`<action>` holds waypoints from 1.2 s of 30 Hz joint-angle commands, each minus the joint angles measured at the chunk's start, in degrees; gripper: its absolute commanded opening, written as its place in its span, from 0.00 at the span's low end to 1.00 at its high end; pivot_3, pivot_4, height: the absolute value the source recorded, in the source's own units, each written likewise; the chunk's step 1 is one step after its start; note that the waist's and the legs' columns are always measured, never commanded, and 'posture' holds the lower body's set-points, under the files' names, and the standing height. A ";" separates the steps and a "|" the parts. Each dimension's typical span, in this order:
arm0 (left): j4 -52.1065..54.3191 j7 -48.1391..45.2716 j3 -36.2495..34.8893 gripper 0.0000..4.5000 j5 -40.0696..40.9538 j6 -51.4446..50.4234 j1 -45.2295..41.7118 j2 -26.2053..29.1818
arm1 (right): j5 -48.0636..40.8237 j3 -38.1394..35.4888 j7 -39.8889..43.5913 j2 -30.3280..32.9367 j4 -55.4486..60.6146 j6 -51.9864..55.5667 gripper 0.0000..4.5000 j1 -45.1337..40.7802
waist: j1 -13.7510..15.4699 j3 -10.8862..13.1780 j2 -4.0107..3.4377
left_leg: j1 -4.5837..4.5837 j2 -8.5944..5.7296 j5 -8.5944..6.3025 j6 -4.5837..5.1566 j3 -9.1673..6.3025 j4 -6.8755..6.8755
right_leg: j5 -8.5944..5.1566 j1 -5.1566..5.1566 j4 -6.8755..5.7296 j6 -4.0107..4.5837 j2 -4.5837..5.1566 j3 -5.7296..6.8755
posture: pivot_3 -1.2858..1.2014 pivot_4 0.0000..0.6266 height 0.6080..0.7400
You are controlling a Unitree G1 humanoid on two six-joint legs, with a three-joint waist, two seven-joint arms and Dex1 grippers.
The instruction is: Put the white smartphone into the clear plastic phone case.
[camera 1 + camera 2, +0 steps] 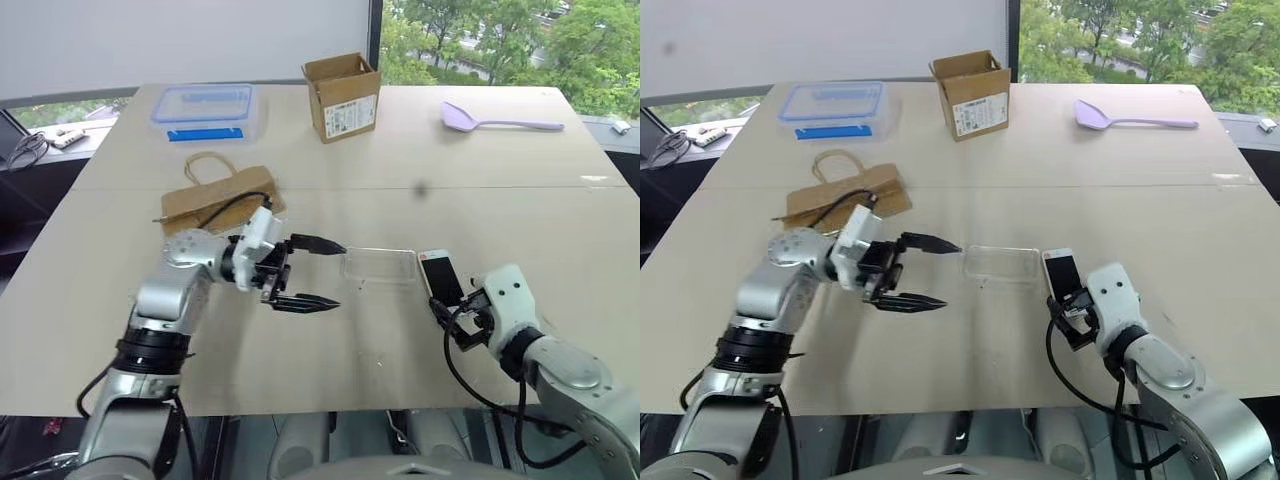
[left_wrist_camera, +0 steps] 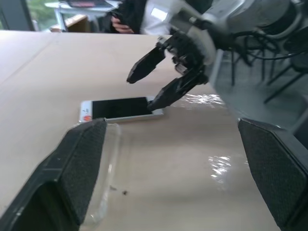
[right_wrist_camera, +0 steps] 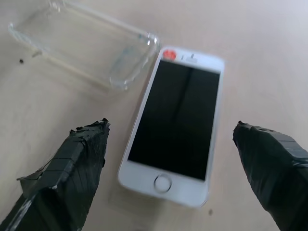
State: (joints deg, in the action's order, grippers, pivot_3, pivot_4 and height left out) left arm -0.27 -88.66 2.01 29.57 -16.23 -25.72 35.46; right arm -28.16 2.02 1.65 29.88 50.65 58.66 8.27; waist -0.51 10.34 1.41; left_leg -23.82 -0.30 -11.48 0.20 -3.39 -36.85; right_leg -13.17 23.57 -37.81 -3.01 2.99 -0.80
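Containers first: clear plastic phone case at frame centre, thin see-through shell with rounded corners, lying flat on table, hollow and unfilled. White smartphone just beside its right end, flat, screen up, black glass with white bezel and round home button, not inside case. Clear food box with blue-rimmed lid at upper left, closed. Open cardboard box at upper centre, label on its front face, inside not discernible. Crumpled brown paper bag with cord handles left of centre, lying flat. Lilac plastic spoon at upper right. Table top pale, matte, with seam running across. Left gripper left of case, black fingers spread wide, holding nothing. Right gripper at lower right, jaws spread wide either side of phone's near end, not clamped.
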 commanded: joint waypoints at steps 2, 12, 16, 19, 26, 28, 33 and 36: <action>2.42 0.09 -1.33 0.99 2.23 -1.58 0.91 2.08 | -0.75 -1.96 0.46 -1.66 1.00 3.48 1.00 -1.93 | -0.23 0.00 0.00 | 0.00 0.00 0.00 0.00 0.01 0.00 | 0.00 0.00 0.01 0.00 0.00 -0.01 | 0.52 0.24 1.00; 0.46 -1.97 -1.87 0.99 1.62 -3.45 -1.33 9.93 | -5.66 -3.81 2.20 -5.91 0.38 14.02 1.00 -7.64 | -0.29 0.01 -0.01 | 0.00 0.06 0.00 0.00 0.01 0.11 | 0.00 0.09 0.02 0.01 -0.07 -0.03 | 0.52 0.24 1.00; -0.37 -1.84 -1.22 0.99 0.46 -2.55 -3.10 11.05 | -2.50 -2.69 -0.04 -5.87 -2.38 17.52 1.00 -10.02 | -0.18 0.01 -0.01 | -0.02 0.04 0.00 0.00 0.03 0.12 | 0.00 0.08 0.08 0.00 -0.05 -0.02 | 0.52 0.24 1.00; -0.11 -1.89 -1.12 0.99 0.36 -2.85 -4.70 11.34 | -0.63 -2.81 -1.37 -6.89 -4.11 19.72 1.00 -11.70 | -0.24 0.01 -0.01 | -0.03 0.04 0.00 0.00 0.03 0.13 | 0.00 0.09 0.09 0.00 -0.06 -0.01 | 0.52 0.24 1.00; -0.43 -3.66 -0.57 0.99 -0.48 -2.66 -6.82 12.83 | 1.58 -0.87 -1.89 -7.35 -4.45 26.03 1.00 -14.62 | -0.48 0.00 0.00 | 0.02 0.04 0.00 0.00 0.08 0.23 | 0.00 0.11 0.09 0.00 -0.08 -0.07 | 0.52 0.24 1.00; -0.45 -3.54 -0.49 0.99 -0.39 -2.83 -7.23 12.82 | 1.52 -0.36 -1.27 -7.90 -5.16 27.81 1.00 -15.40 | -0.46 0.00 0.01 | 0.02 0.05 0.00 0.00 0.08 0.24 | 0.00 0.10 0.11 0.00 -0.07 -0.07 | 0.52 0.24 1.00; 0.36 -2.70 -0.58 1.00 0.04 -3.64 -6.99 12.65 | 1.35 -1.01 1.41 -10.20 -9.10 26.97 0.95 -16.05 | -0.67 -0.06 0.09 | 0.05 0.07 0.00 0.00 0.05 0.25 | 0.00 0.10 0.11 0.01 -0.11 -0.05 | 0.52 0.24 1.00; 1.49 -1.38 -0.99 1.00 0.58 -4.40 -5.77 12.48 | 1.42 -0.39 4.59 -7.39 -11.20 22.96 0.74 -15.71 | -0.87 -0.15 0.25 | 0.07 0.09 0.00 0.00 0.07 0.25 | 0.00 0.09 0.12 0.01 -0.10 -0.07 | 0.52 0.24 1.00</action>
State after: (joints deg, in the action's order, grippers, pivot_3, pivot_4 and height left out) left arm -0.94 -90.81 2.30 29.33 -20.32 -31.73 47.56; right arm -26.55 0.22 3.85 21.58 42.57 82.42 -8.51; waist -1.38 10.19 1.66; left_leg -23.74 -0.21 -11.49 0.21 -3.32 -36.60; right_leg -13.17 23.66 -37.69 -3.00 2.89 -0.88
